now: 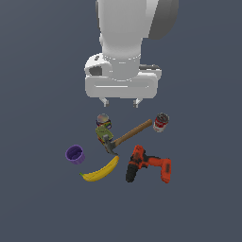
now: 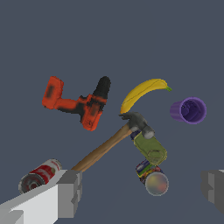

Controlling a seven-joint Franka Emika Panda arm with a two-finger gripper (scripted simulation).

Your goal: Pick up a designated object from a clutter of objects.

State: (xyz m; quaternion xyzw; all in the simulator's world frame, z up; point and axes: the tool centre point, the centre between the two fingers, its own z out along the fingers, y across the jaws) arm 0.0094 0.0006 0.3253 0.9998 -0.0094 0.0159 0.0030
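Observation:
The yellow banana [image 1: 101,172] [image 2: 142,92] lies flat on the dark floor, between the purple cup [image 1: 74,154] [image 2: 189,110] and the orange-and-black drill [image 1: 148,164] [image 2: 78,103]. Its upper end nearly touches the head of the wooden-handled hammer [image 1: 126,135] [image 2: 109,144]. My gripper [image 1: 120,102] [image 2: 142,190] hangs open well above the clutter, over the small multicoloured can [image 1: 103,121] [image 2: 154,179], with nothing between its fingers. It is clearly apart from the banana.
A red-labelled can [image 1: 161,122] [image 2: 38,175] stands upright by the hammer handle's end. A green object [image 1: 102,133] [image 2: 150,149] rests against the hammer head beside the multicoloured can. Dark floor surrounds the cluster.

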